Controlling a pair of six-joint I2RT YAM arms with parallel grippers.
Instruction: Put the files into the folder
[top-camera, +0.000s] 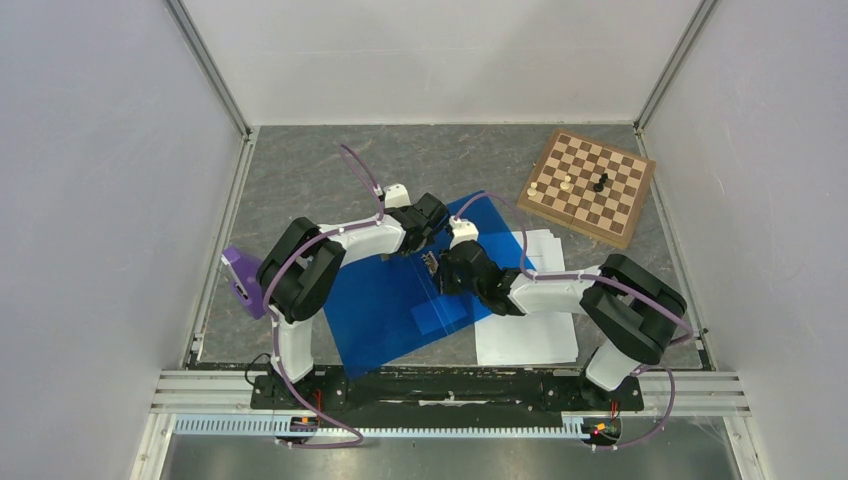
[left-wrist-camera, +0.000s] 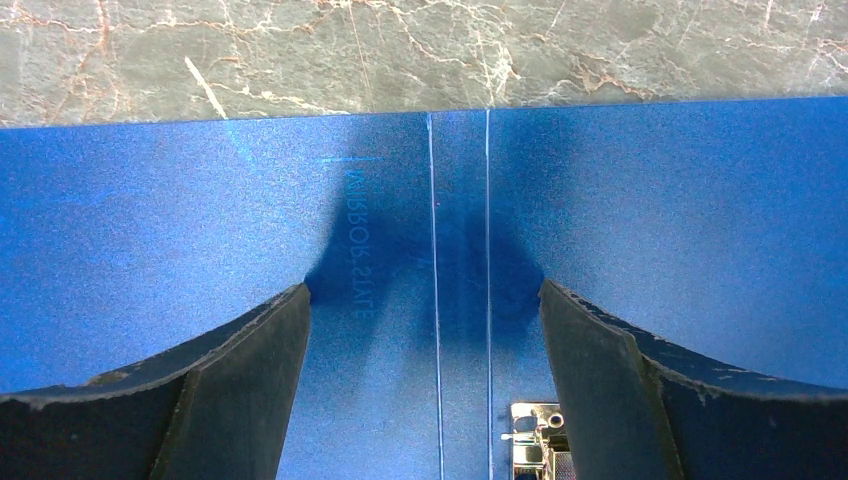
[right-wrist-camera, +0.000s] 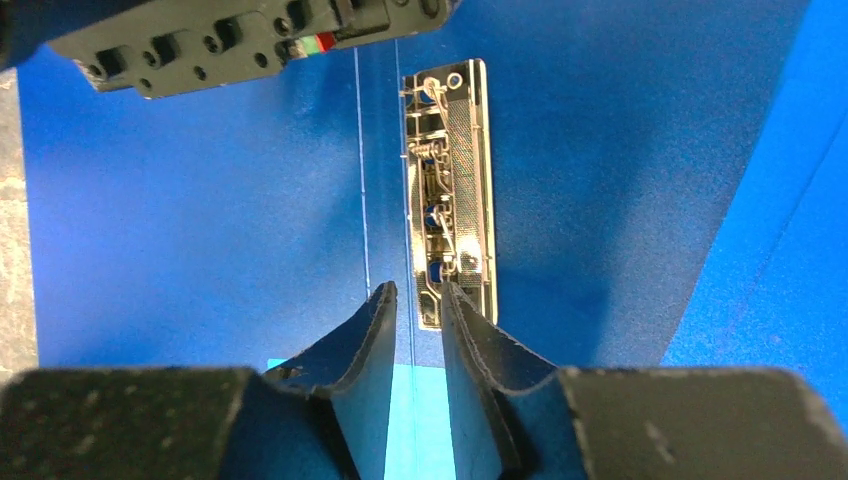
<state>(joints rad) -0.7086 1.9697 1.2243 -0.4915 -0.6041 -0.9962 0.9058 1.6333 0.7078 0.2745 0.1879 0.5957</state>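
The blue folder (top-camera: 385, 300) lies open in the middle of the table, with a metal clip (right-wrist-camera: 450, 190) beside its spine. The files (top-camera: 530, 335), white sheets, lie right of it, partly under my right arm. My left gripper (top-camera: 432, 228) hovers low over the spine, its jaws wide open with only blue plastic (left-wrist-camera: 150, 230) between them; the clip's end (left-wrist-camera: 535, 440) shows by the right finger. My right gripper (right-wrist-camera: 418, 290) faces it from the near side, jaws narrowed to a slim gap at the clip's near end, gripping nothing. A pale label patch (right-wrist-camera: 415, 420) shows under the fingers.
A brown chessboard (top-camera: 592, 185) with a few pieces sits at the back right. A purple part (top-camera: 242, 280) juts out at the table's left edge. The two wrists are close together over the folder; the left gripper's body (right-wrist-camera: 230, 40) shows at the top left of the right wrist view.
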